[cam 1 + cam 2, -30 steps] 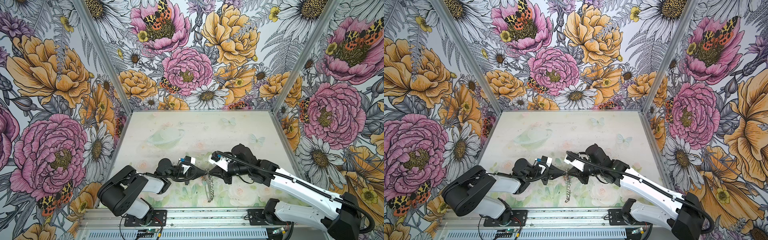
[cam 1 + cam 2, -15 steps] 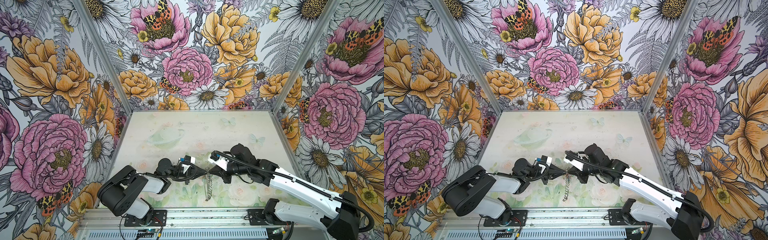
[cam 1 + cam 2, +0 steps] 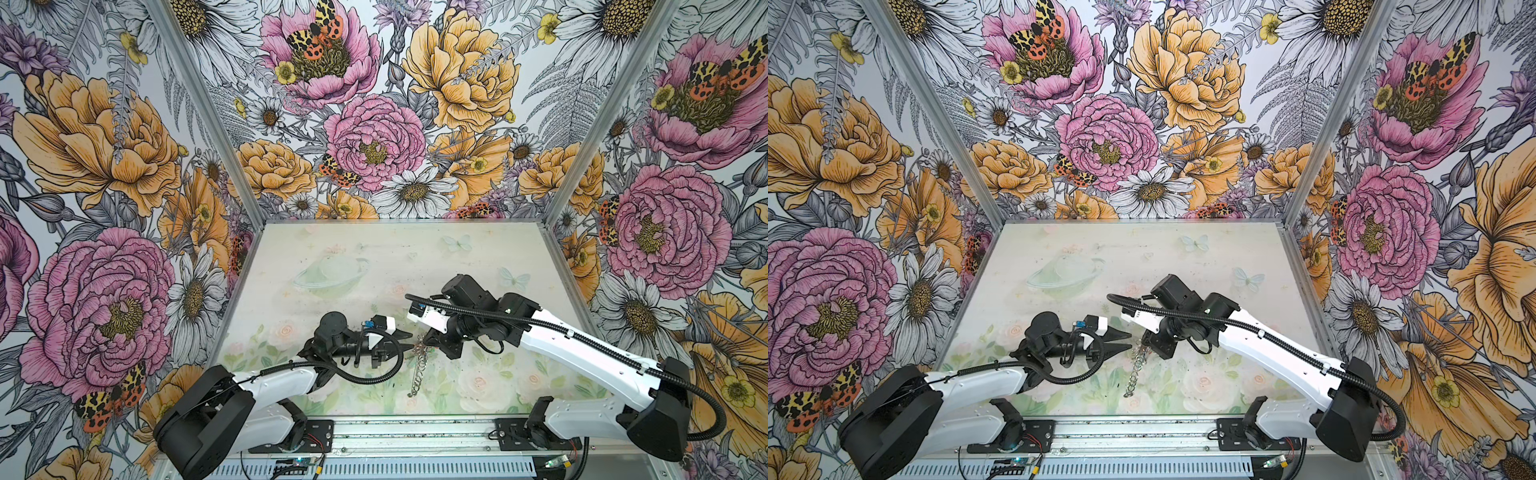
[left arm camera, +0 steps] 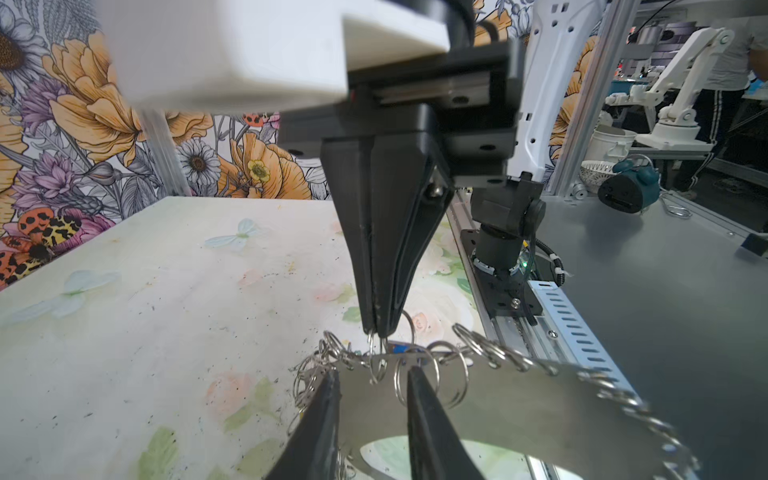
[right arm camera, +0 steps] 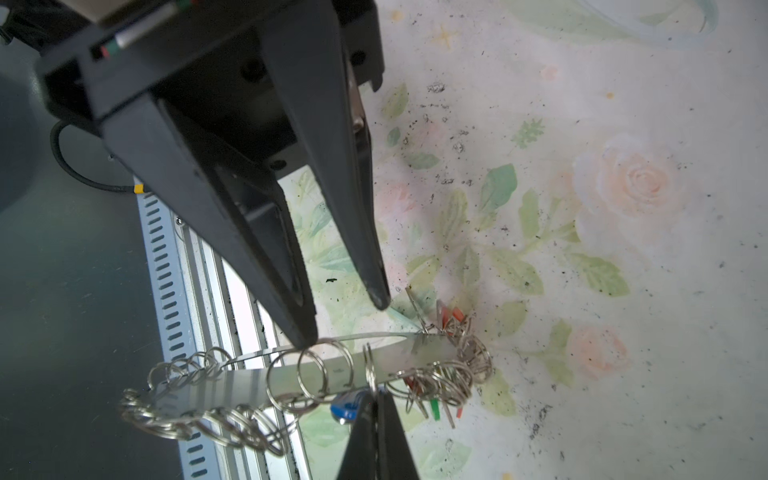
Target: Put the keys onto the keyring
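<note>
The right gripper point(image 4: 376, 330) is pinching one wire loop point(image 4: 375, 361) of the keyring point(image 4: 519, 399) with its jaws pressed together, dangling it edge-on over the table point(image 3: 374, 257) near the front middle. The left gripper point(image 3: 1128, 340) is standing parted beside the keyring, clamping nothing. The keys point(image 5: 446, 374) are bunching at the keyring's end nearest the grippers, their coloured tags hanging down.

The keyring point(image 3: 417, 370), left gripper point(image 3: 409, 340) and right gripper point(image 3: 426, 343) crowd the table point(image 3: 374, 249) front; behind them lies open room.
</note>
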`<state>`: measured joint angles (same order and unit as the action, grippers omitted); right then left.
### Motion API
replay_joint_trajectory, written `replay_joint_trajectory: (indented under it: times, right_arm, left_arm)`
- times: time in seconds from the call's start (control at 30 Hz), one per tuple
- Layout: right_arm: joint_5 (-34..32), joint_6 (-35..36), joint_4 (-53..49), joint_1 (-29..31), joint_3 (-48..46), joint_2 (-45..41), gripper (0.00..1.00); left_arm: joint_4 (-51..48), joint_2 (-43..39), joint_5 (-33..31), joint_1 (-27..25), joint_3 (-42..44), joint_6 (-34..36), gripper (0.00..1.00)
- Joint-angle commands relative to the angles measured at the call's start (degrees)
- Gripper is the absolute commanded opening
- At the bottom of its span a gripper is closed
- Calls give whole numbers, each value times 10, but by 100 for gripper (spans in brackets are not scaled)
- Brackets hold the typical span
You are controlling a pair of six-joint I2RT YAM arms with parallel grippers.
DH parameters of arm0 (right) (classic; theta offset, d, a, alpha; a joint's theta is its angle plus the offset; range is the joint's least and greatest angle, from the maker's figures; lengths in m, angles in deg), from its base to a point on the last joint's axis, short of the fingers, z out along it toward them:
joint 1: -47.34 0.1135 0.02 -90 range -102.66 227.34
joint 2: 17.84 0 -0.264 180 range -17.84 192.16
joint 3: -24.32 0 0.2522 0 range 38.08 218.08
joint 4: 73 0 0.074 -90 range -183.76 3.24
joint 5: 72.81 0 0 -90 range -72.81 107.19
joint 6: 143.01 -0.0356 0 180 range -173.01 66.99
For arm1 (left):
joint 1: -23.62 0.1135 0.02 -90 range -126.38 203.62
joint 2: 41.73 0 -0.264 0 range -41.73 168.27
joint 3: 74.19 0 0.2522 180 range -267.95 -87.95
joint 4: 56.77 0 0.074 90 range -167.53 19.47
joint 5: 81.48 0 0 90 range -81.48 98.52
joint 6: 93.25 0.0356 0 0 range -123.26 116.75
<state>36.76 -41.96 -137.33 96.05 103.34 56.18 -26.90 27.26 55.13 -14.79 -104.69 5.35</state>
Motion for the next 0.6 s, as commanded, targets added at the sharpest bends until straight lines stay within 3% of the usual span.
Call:
replay_joint_trajectory:
  times: [0.0, 0.4, 0.57]
  right_arm:
    - [-13, 32, -38, 9, 46, 15, 0]
    - [-5, 46, -43, 24, 92, 54, 0]
    - [-10, 47, -42, 24, 98, 59, 0]
  left_arm:
    - [-33, 2, -21, -4, -11, 18, 28]
    - [-32, 6, 10, -11, -17, 1, 23]
    - [-35, 10, 10, -13, -20, 1, 15]
